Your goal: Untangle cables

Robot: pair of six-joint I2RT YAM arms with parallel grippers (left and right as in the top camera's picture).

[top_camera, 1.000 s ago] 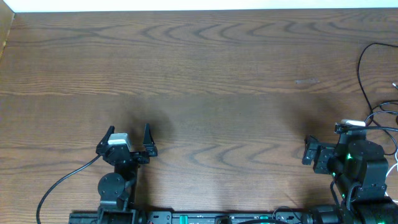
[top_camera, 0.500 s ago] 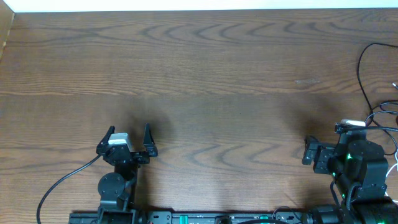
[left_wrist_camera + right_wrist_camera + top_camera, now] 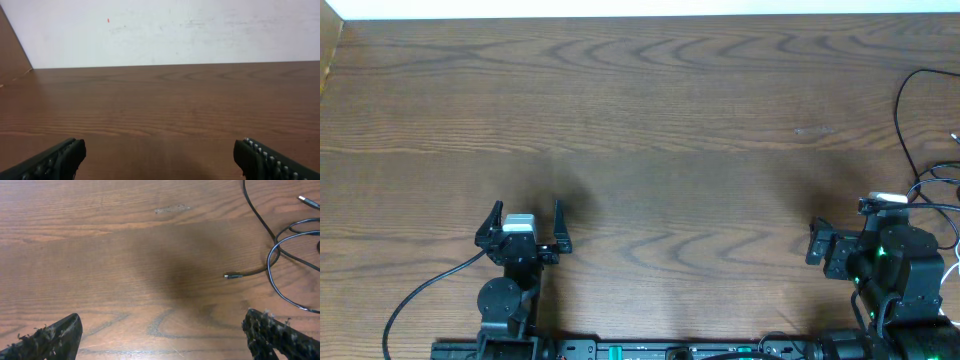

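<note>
Thin black cables (image 3: 903,118) lie loosely looped at the table's far right edge, partly out of frame. In the right wrist view the black cables (image 3: 271,255) curve across the upper right, and one small plug end (image 3: 228,275) lies on the wood. A silver plug (image 3: 305,200) shows at the top right. A white cable is partly visible at the far right edge. My right gripper (image 3: 162,337) is open and empty, just short of and left of the cables; it shows in the overhead view (image 3: 865,235). My left gripper (image 3: 525,215) is open and empty at the front left, far from the cables, over bare wood (image 3: 160,160).
The brown wooden table (image 3: 640,120) runs to a white wall (image 3: 165,30) at the back. The left arm's thick black wire (image 3: 420,296) trails at the front left. A faint scuff (image 3: 812,130) marks the wood left of the cables.
My left gripper has turned slightly and now faces straight ahead. The right arm and the cables have not moved.
</note>
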